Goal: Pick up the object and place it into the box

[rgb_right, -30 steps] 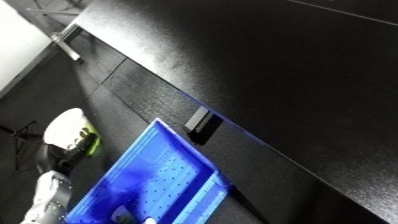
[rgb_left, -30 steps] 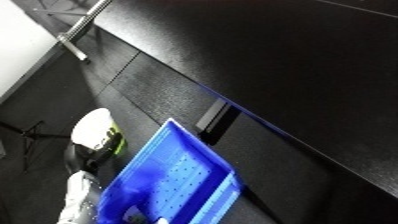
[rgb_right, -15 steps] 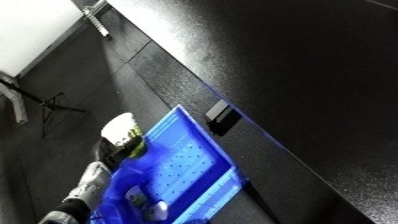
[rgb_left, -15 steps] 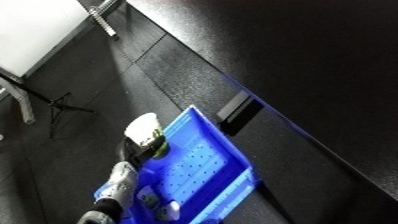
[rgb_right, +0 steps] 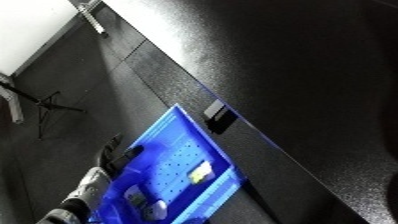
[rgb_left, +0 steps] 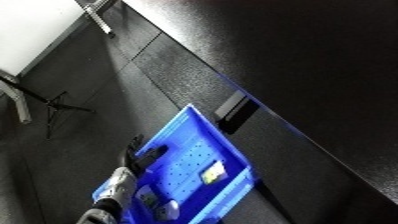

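A small yellowish object (rgb_right: pixel 201 171) is lying inside the blue bin (rgb_right: pixel 174 131), so the placing is looking done, while the left hand (rgb_right: pixel 114 152), its fingers seemingly relaxed and holding nothing, is hovering just beside the bin's left rim.

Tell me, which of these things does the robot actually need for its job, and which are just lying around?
Part of the job:
- blue bin
- white and yellow object lying in the bin
- left hand, at the bin's left rim

Just lying about:
- black table
- tripod stand on the floor
- other small items at the bin's near end
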{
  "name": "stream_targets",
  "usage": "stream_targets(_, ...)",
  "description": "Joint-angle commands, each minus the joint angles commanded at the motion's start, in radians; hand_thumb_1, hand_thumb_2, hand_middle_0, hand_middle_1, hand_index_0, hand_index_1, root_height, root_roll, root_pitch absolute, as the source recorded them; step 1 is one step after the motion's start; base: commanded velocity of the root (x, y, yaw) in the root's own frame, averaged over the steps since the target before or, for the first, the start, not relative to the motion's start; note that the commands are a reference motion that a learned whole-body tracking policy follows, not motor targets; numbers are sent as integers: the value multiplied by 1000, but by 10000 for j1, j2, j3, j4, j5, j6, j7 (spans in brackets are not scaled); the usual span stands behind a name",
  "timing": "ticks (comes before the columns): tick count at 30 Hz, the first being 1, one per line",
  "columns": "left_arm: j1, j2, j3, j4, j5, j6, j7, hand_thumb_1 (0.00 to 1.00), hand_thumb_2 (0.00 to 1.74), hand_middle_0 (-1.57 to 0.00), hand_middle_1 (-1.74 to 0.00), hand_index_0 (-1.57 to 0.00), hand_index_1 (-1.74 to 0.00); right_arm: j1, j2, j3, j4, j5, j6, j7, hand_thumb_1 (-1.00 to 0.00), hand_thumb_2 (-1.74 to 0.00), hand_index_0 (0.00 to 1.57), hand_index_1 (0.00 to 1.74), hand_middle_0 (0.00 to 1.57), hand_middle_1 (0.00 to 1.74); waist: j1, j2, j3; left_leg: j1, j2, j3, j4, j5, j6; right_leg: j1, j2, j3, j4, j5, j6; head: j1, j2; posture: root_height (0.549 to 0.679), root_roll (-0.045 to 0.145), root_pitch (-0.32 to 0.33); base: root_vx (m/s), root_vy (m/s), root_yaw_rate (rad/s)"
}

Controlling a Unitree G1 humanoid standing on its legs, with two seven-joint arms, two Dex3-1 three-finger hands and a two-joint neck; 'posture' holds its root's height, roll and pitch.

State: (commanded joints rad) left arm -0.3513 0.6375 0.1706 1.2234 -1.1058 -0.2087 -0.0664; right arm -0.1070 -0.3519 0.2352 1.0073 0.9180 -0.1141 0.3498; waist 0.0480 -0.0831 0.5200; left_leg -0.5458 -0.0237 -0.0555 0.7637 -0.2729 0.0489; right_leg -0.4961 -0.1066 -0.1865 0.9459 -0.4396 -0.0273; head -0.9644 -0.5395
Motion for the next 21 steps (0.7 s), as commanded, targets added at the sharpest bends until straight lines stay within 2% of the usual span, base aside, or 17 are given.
stream_targets(4,-92,49,-89,182,95,130,-283,0,0,0,0,0,0,-37,6,32,-36,77,54,-19,0,0,0,0,0,0,-10,-20,0,32,-13,7,-45,-11,-1,2,11,8,-69,45,15,255,21,618,22,28,-9,-11,-3)
stream_targets(10,-181,-24,-383,242,475,384,-950,0,0,0,0,0,0,-99,58,78,-78,181,58,-55,0,0,0,0,0,0,-24,5,0,107,-40,42,-45,-82,-2,11,-6,43,-156,139,73,1022,99,619,19,27,-13,-21,-27)
stream_targets(16,-40,-458,-1027,-35,1262,523,-1866,0,0,0,0,0,0,-212,40,151,-189,234,61,-304,0,0,0,0,0,0,-75,155,0,186,-84,114,3,-186,18,11,-3,130,-309,288,131,2294,221,620,19,27,-22,-8,-77)
stream_targets(21,86,-799,-1586,-625,1732,247,-2411,0,0,0,0,0,0,-350,-44,181,-312,229,72,-492,0,0,0,0,0,0,-131,295,0,185,-82,221,101,-284,20,-84,-7,188,-398,444,196,3521,369,619,19,30,-35,6,-130)
